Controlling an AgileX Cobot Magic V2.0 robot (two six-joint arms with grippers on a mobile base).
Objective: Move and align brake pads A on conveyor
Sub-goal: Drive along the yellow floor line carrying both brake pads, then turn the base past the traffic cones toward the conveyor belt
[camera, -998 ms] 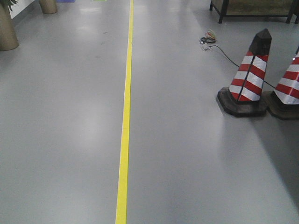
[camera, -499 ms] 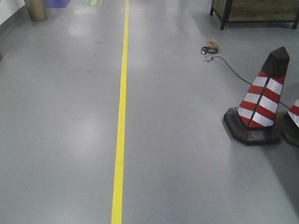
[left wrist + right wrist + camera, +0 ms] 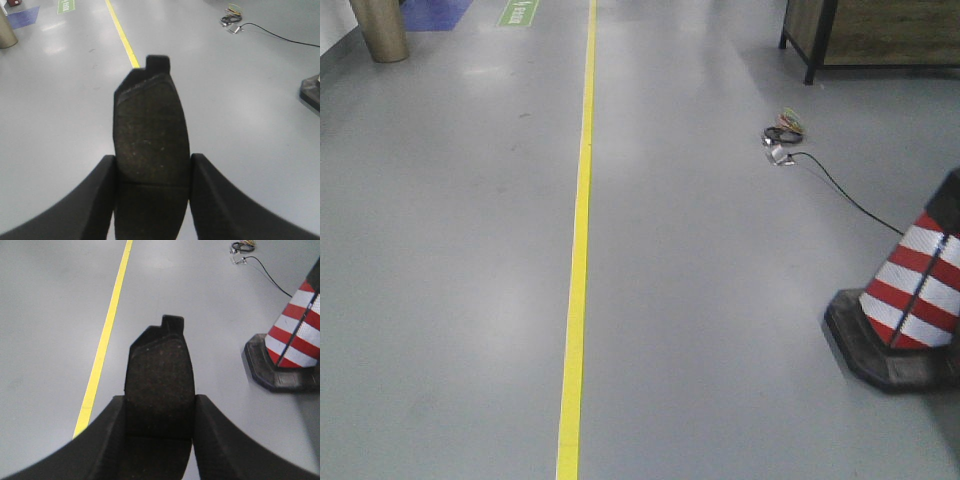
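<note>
Your floor (image 3: 720, 300) fills every view, with no conveyor in sight. A cone (image 3: 910, 300) stands at four o'clock. Each claw, left (image 3: 152, 172) and right (image 3: 159, 412), clamps one brake pad (image 3: 150, 135) (image 3: 160, 375) edgewise, likely for carrying.

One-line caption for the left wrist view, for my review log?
Left gripper clamps a dark brake pad upright between its fingers above grey floor with a yellow line; no conveyor visible.
</note>
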